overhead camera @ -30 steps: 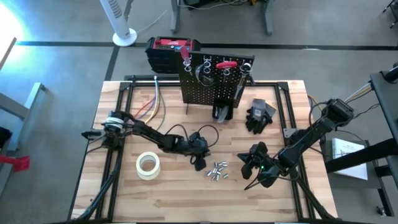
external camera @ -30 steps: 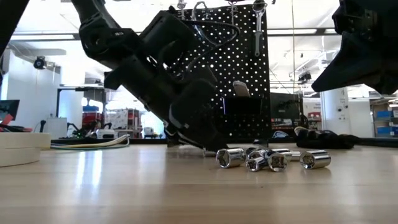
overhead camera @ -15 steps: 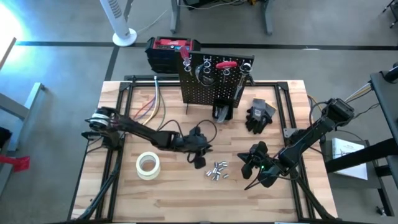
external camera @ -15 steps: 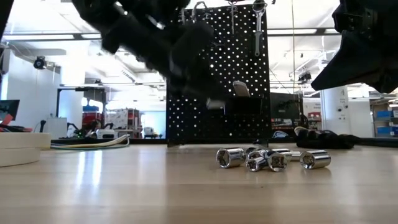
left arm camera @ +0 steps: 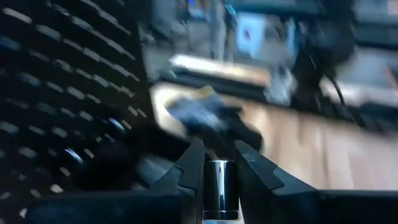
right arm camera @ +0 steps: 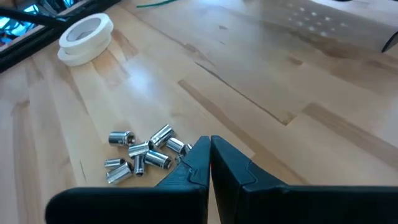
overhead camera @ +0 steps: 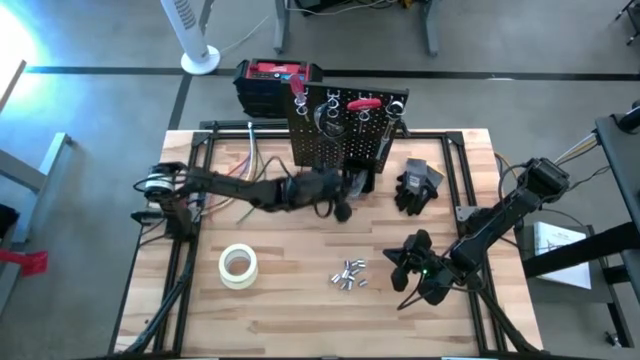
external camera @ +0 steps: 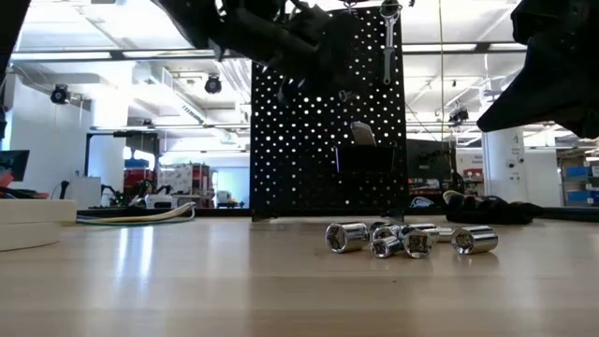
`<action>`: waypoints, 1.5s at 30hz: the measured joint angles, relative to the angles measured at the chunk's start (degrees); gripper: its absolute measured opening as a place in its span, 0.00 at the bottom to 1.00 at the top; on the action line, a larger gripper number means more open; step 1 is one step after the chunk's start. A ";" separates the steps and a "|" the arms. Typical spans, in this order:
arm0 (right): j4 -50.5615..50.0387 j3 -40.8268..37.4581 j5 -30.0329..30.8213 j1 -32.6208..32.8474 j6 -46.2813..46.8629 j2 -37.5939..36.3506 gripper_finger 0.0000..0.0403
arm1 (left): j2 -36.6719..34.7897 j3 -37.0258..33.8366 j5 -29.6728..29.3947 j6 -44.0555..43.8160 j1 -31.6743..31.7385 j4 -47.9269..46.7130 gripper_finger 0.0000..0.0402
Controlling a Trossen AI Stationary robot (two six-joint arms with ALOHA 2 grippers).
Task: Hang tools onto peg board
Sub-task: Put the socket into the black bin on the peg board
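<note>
A wooden plank surface (overhead camera: 280,310) is seen on a black frame. A whitish tape roll (overhead camera: 238,266) lies flat on its left part, well apart from a pair of black gloves (overhead camera: 418,186) heaped near the right far edge. Coloured cables (overhead camera: 240,165) are laid across the far left part. A red-and-black box (overhead camera: 272,82) is set just beyond the far edge. A white pedestal fan (overhead camera: 192,35) stands on the grey floor behind. Papers (overhead camera: 556,242) lie at the right.

Glossy metal sockets (overhead camera: 347,274) lie on the smooth wooden table (overhead camera: 300,310).
</note>
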 joint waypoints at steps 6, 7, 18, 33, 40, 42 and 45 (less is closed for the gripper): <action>-0.06 0.00 1.97 0.42 0.05 0.00 0.01 | 2.57 2.87 1.71 -1.10 3.65 2.63 0.12; -0.04 0.00 2.01 0.39 0.06 0.00 0.01 | 3.08 3.27 1.70 -1.12 3.91 2.02 0.12; -0.09 -0.02 2.04 0.42 0.11 0.02 0.01 | 8.48 7.30 0.15 -9.49 6.55 -0.15 0.14; -0.50 -0.02 2.02 0.38 0.10 0.02 0.01 | 6.98 7.30 4.60 -8.69 5.85 -7.93 0.66; -0.57 -0.02 1.96 0.37 -0.03 0.02 0.01 | 3.45 7.30 5.78 -2.96 2.14 -11.50 0.66; -0.59 -0.02 1.07 0.37 -0.41 0.02 0.01 | 2.53 6.70 6.59 -1.40 -0.10 -12.51 0.66; -0.62 -0.02 -0.09 0.37 -1.54 0.02 0.01 | 0.74 3.15 7.33 -0.54 -3.74 -11.30 0.65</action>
